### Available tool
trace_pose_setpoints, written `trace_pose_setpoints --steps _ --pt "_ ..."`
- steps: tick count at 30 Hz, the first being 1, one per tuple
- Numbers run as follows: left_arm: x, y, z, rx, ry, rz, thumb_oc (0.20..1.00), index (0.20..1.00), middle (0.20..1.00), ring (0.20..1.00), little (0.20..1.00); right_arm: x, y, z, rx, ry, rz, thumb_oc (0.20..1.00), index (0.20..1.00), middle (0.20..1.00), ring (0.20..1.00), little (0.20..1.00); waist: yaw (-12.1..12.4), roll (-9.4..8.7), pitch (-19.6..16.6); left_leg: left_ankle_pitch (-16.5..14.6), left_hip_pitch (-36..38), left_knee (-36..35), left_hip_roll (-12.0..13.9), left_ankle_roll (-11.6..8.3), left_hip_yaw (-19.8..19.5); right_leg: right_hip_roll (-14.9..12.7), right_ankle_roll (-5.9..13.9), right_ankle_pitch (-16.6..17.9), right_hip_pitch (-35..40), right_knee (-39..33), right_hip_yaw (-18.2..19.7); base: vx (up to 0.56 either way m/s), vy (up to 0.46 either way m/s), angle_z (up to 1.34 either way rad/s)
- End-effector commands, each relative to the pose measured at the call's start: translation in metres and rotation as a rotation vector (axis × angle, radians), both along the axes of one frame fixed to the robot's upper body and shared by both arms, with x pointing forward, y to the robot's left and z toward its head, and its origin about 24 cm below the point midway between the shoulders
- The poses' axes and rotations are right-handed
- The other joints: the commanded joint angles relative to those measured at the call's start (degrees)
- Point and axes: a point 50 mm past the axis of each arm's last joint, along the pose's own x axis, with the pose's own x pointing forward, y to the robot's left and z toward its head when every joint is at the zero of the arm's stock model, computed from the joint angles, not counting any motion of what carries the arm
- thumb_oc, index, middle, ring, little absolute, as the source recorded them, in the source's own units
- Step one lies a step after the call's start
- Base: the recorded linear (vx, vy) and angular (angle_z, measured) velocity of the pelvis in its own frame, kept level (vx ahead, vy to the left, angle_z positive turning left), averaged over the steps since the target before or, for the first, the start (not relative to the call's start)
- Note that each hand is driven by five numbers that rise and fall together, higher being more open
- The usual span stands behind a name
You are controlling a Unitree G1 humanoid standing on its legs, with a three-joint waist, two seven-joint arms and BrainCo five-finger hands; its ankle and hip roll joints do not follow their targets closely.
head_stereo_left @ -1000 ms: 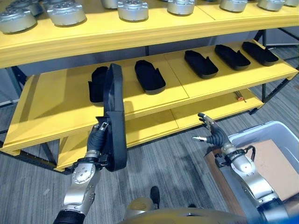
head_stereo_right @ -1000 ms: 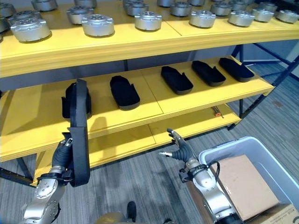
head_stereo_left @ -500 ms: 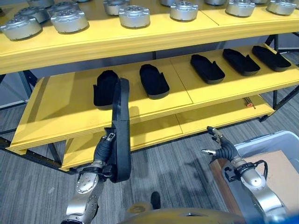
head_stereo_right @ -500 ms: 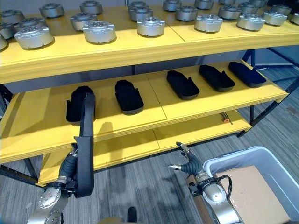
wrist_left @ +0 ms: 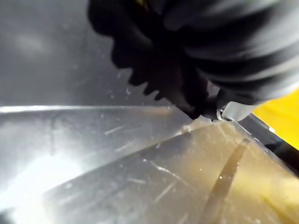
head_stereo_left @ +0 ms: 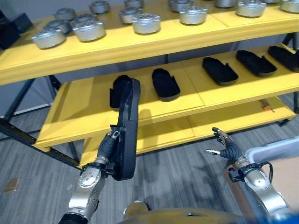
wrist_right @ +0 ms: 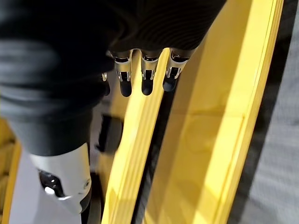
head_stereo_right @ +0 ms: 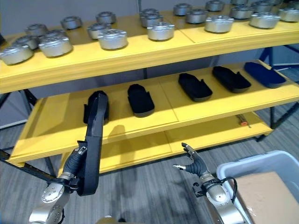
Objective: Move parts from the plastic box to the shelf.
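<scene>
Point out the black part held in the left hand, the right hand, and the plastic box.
black part (head_stereo_left: 127,126), left eye view, mid-length of its body.
right hand (head_stereo_right: 195,166), right eye view, back of the hand.
plastic box (head_stereo_right: 243,164), right eye view, near rim.

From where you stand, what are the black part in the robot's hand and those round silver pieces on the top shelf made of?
The black part in the left hand looks like moulded plastic or rubber: black with a sheen and scratches up close. The round silver pieces look like cast or machined metal, perhaps aluminium: pale grey with a soft sheen. The shelf is glossy yellow, probably painted board.
</scene>
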Motion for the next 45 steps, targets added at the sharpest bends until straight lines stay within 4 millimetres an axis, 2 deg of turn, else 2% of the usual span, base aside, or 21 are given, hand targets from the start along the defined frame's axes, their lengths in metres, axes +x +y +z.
trace_pose_setpoints --steps 1,2,3,6,9,14,16,19,23,26,27,29,31,32,33,34,35,36,40,42,45 --pt "0.005 0.011 0.033 0.010 -0.182 0.048 0.200 0.200 0.200 0.200 0.200 0.014 0.005 0.019 0.048 -0.089 0.028 1.000 1.000 1.000 1.000 1.000 1.5 -2.11 -0.6 5.4 2.1 3.9 11.8 -7.84 -6.1 4.1 -3.82 5.9 -2.3 -3.5 1.6 -0.06 0.448 0.01" --pt "0.005 0.011 0.034 0.028 -0.190 0.058 0.200 0.200 0.200 0.200 0.200 0.013 0.006 0.017 0.021 -0.080 0.053 1.000 1.000 1.000 1.000 1.000 1.7 -1.81 -0.7 5.8 1.6 3.3 11.5 -6.95 -8.0 3.1 -4.19 6.1 -3.3 -2.5 2.2 -0.07 0.396 -0.08" --pt "0.005 0.011 0.035 0.036 -0.192 0.060 0.200 0.200 0.200 0.200 0.200 0.012 0.006 0.017 0.019 -0.078 0.056 1.000 1.000 1.000 1.000 1.000 1.7 -1.61 -0.6 5.4 1.6 3.3 11.4 -6.95 -8.4 2.7 -4.09 5.8 -3.5 -2.0 2.3 -0.09 0.468 -0.55" --pt "0.007 0.015 0.035 0.071 -0.191 0.056 0.200 0.200 0.200 0.200 0.200 0.009 -0.002 0.017 0.019 -0.076 0.049 1.000 1.000 1.000 1.000 1.000 1.1 -0.56 -0.8 2.7 3.6 1.3 9.6 -7.62 -7.2 1.7 -2.74 4.5 -3.2 -0.1 2.0 0.03 0.363 -0.32" --pt "0.005 0.019 0.035 0.094 -0.181 0.058 0.200 0.200 0.200 0.200 0.200 0.008 -0.007 0.016 0.041 -0.067 0.020 1.000 1.000 1.000 1.000 1.000 1.2 -0.19 -0.9 1.5 4.3 -1.2 7.0 -6.28 -6.5 1.6 -2.29 6.4 -3.0 -0.8 1.9 -0.04 0.332 0.21" --pt "0.002 0.027 0.038 0.141 -0.201 0.081 0.200 0.200 0.200 0.200 0.200 0.010 -0.005 0.017 0.043 -0.084 0.040 1.000 1.000 1.000 1.000 1.000 2.1 0.12 -0.9 1.2 5.0 -5.0 3.8 -4.99 -8.6 1.3 -0.50 7.9 -2.1 -2.2 3.4 -0.04 0.321 0.11" --pt "0.003 0.031 0.041 0.159 -0.211 0.088 0.200 0.200 0.200 0.200 0.200 0.013 -0.001 0.019 0.042 -0.104 0.050 1.000 1.000 1.000 1.000 1.000 2.9 0.14 -0.8 1.1 4.9 -6.3 2.1 -3.91 -9.6 0.4 0.82 8.7 -2.2 -2.1 3.6 -0.08 0.357 0.13" --pt "0.004 0.035 0.043 0.179 -0.223 0.099 0.200 0.200 0.200 0.200 0.200 0.019 0.007 0.027 0.034 -0.144 0.090 1.000 1.000 1.000 1.000 1.000 4.2 -0.16 -0.8 0.6 4.5 -7.1 -0.4 -2.25 -9.8 -0.8 2.30 10.6 -2.8 -1.4 2.9 -0.08 0.310 0.18" --pt "0.007 0.035 0.045 0.191 -0.229 0.081 0.200 0.200 0.200 0.200 0.200 0.024 0.015 0.035 0.021 -0.177 0.102 1.000 1.000 1.000 1.000 1.000 5.5 -0.44 -0.6 -0.5 3.8 -7.5 -3.3 -0.20 -9.7 -2.4 3.00 12.6 -3.6 0.4 2.2 -0.07 0.296 0.08" --pt "0.008 0.032 0.043 0.179 -0.217 0.052 0.200 0.200 0.200 0.200 0.200 0.030 0.019 0.039 0.029 -0.188 0.073 1.000 1.000 1.000 1.000 1.000 6.7 -0.57 -0.5 -1.3 4.2 -8.3 -5.2 0.94 -8.3 -3.3 3.44 14.7 -4.7 1.8 -0.2 -0.04 0.284 0.09" --pt "0.009 0.031 0.041 0.163 -0.210 0.047 0.200 0.200 0.200 0.200 0.200 0.032 0.021 0.040 0.028 -0.193 0.069 1.000 1.000 1.000 1.000 1.000 7.2 -0.75 -0.4 -2.3 5.1 -8.8 -5.8 0.89 -7.9 -4.2 4.42 15.7 -5.2 2.0 -1.3 0.01 0.186 0.03" --pt "0.010 0.028 0.041 0.149 -0.210 0.039 0.200 0.200 0.200 0.200 0.200 0.034 0.023 0.043 0.025 -0.200 0.078 1.000 1.000 1.000 1.000 1.000 7.4 -0.76 -0.2 -2.7 5.8 -9.7 -6.4 1.29 -6.5 -5.0 4.97 17.0 -6.1 2.0 -3.0 -0.01 0.174 0.04" --pt "0.014 0.025 0.040 0.131 -0.210 0.039 0.200 0.200 0.200 0.200 0.200 0.033 0.025 0.044 0.028 -0.203 0.105 1.000 1.000 1.000 1.000 1.000 6.7 -1.02 0.3 -4.0 6.1 -9.5 -6.9 1.54 -5.7 -3.8 5.13 16.3 -6.7 1.4 -2.7 0.01 0.099 -0.02" --pt "0.015 0.023 0.040 0.121 -0.209 0.035 0.200 0.200 0.200 0.200 0.200 0.031 0.026 0.044 0.037 -0.206 0.123 1.000 1.000 1.000 1.000 1.000 6.2 -1.54 0.7 -4.3 6.3 -9.1 -6.8 1.21 -5.3 -1.4 4.88 16.2 -6.2 -1.7 -2.3 0.05 0.009 -0.15" --pt "0.015 0.021 0.039 0.120 -0.211 0.031 0.200 0.200 0.200 0.200 0.200 0.029 0.027 0.045 0.037 -0.209 0.136 1.000 1.000 1.000 1.000 1.000 5.9 -1.93 0.8 -4.3 6.4 -9.2 -6.8 0.92 -5.1 -0.4 4.79 16.5 -6.0 -3.6 -2.2 0.08 -0.031 -0.21" --pt "0.013 0.017 0.038 0.106 -0.210 0.026 0.200 0.200 0.200 0.200 0.200 0.025 0.028 0.045 0.034 -0.214 0.158 1.000 1.000 1.000 1.000 1.000 5.8 -2.26 1.0 -3.9 6.8 -9.6 -6.3 -0.14 -4.3 2.1 4.03 16.5 -4.4 -8.7 -3.2 0.08 -0.038 -0.14" --pt "0.013 0.014 0.037 0.098 -0.209 0.025 0.200 0.200 0.200 0.200 0.200 0.024 0.028 0.046 0.028 -0.216 0.171 1.000 1.000 1.000 1.000 1.000 5.8 -2.38 1.0 -3.7 6.9 -9.9 -6.1 -0.61 -3.9 3.0 3.67 16.6 -3.9 -10.5 -3.5 0.12 -0.055 -0.06" --pt "0.012 0.008 0.036 0.093 -0.208 0.029 0.200 0.200 0.200 0.200 0.200 0.022 0.030 0.046 0.014 -0.222 0.201 1.000 1.000 1.000 1.000 1.000 5.6 -2.85 1.0 -3.4 7.2 -10.4 -6.2 -1.65 -3.5 5.5 3.24 18.2 -2.8 -15.4 -2.8 0.09 -0.027 0.07" --pt "0.009 0.001 0.033 0.077 -0.206 0.045 0.200 0.200 0.200 0.200 0.200 0.021 0.031 0.045 -0.003 -0.227 0.229 1.000 1.000 1.000 1.000 1.000 5.2 -3.14 1.3 -3.5 6.7 -9.7 -6.5 -2.15 -3.6 7.4 2.84 18.9 -3.1 -17.1 -0.5 0.10 -0.019 -0.28" --pt "0.009 -0.001 0.032 0.073 -0.205 0.046 0.200 0.200 0.200 0.200 0.200 0.020 0.028 0.044 -0.010 -0.232 0.228 1.000 1.000 1.000 1.000 1.000 4.2 -3.23 1.4 -3.9 6.2 -9.2 -6.9 -1.63 -4.8 8.2 2.41 18.6 -3.5 -17.1 2.3 0.16 -0.068 -0.05" --pt "0.006 -0.003 0.030 0.079 -0.197 0.031 0.200 0.200 0.200 0.200 0.200 0.021 0.023 0.042 -0.019 -0.233 0.206 1.000 1.000 1.000 1.000 1.000 4.1 -3.39 1.0 -4.3 6.7 -8.9 -6.7 -1.87 -4.0 7.7 2.48 18.6 -3.2 -17.2 1.3 0.17 -0.090 0.02"
